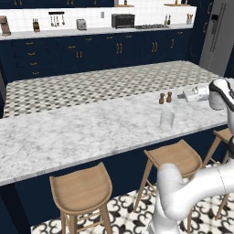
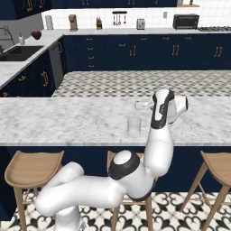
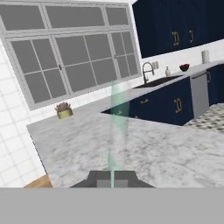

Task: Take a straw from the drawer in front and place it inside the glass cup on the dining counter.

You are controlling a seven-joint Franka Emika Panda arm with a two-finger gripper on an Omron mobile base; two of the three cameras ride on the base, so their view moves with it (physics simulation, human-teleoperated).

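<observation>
The pincer point(image 3: 112, 177) is clamped on the straw point(image 3: 116, 131), whose long axis stands up across the fingertips toward 12 o'clock in the hand view, roughly upright over the dining counter point(image 1: 68, 132). In the left base view the glass cup point(image 1: 167, 119) stands upright on the counter at about 7 o'clock from the hand, just below it. I judge the straw must stay upright and come over the cup's mouth before release.

straw point(image 3: 116, 131) a blurred, see-through streak in the hand view, lower end hidden between the finger tips, gripper point(image 2: 138, 106) visible to the left of the arm's wrist in the right base view
</observation>
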